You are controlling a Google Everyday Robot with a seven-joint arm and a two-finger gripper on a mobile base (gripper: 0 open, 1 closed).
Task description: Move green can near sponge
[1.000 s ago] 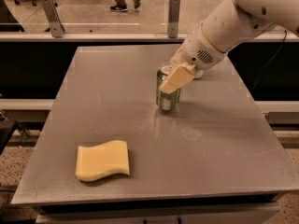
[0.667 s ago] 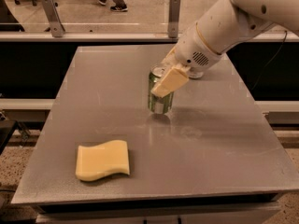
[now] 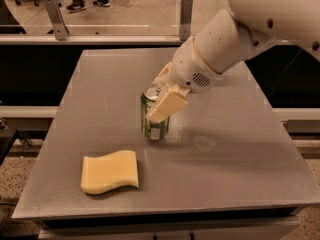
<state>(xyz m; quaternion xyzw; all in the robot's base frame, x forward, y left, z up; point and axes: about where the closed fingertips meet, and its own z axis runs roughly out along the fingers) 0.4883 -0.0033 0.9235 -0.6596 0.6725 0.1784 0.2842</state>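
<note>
The green can [image 3: 152,124] stands upright near the middle of the grey table [image 3: 240,159], its silver top showing. My gripper [image 3: 161,104] comes down from the upper right and is shut on the can near its top; one yellowish finger [image 3: 167,106] lies across its front. The pale-yellow sponge [image 3: 110,171] lies flat at the front left of the table, a short way in front and to the left of the can, apart from it.
The white arm [image 3: 235,39] reaches over the table's right half from the upper right. A glass rail with metal posts [image 3: 186,15] runs behind the table. The table's front edge is close below the sponge.
My gripper has carried the can toward the front left, closer to the sponge. The sponge has not moved.
</note>
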